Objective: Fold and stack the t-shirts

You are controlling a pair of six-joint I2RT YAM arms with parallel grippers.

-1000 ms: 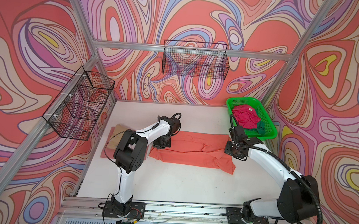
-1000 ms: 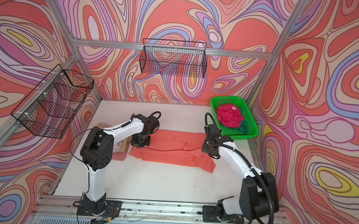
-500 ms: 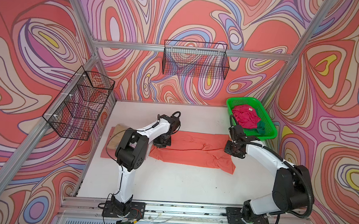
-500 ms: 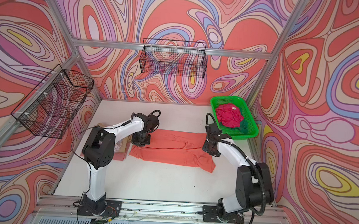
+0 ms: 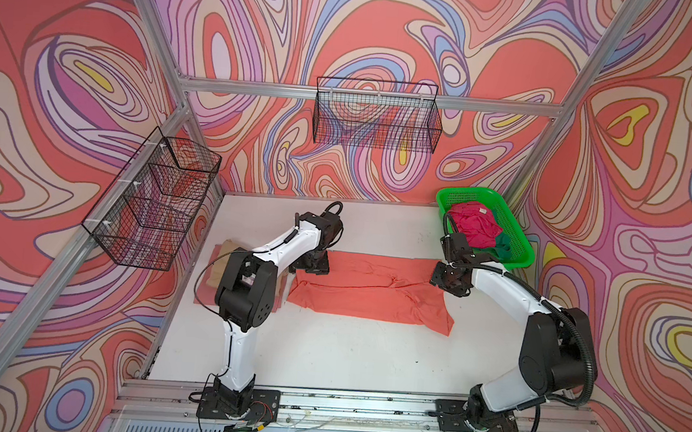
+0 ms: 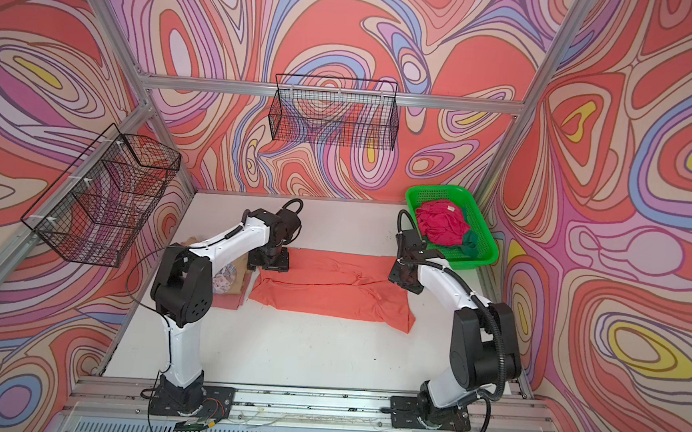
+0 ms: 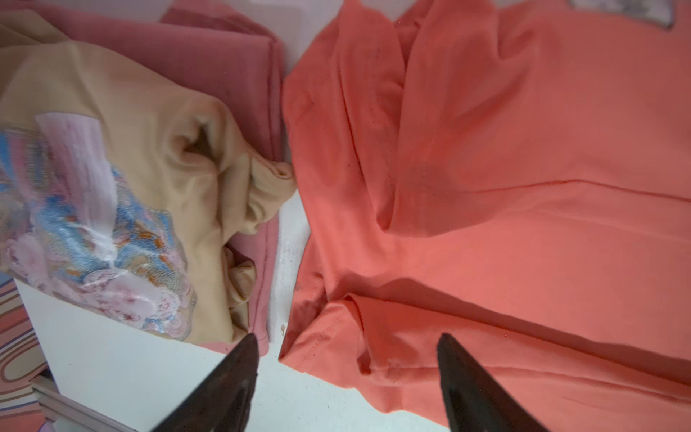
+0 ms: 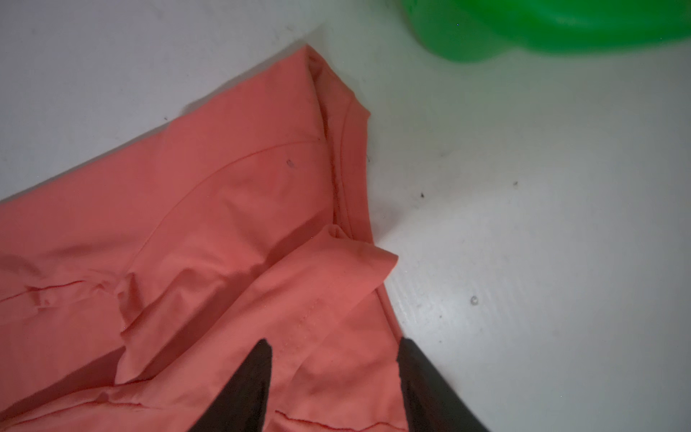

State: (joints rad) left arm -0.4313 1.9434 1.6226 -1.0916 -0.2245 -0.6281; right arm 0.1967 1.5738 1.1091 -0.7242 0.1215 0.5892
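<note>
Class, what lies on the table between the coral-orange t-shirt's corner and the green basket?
Nothing: only bare white table lies between the coral-orange t-shirt and the green basket, as the right wrist view shows.

A robot lab test cell: aluminium frame, swirl-printed walls, a wire basket at 12 o'clock, two arms bolted to a rail at 6 o'clock.

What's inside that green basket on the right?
A crumpled magenta-pink t-shirt fills the green basket, a dark green t-shirt peeking from beneath it. Anything lower is covered.
</note>
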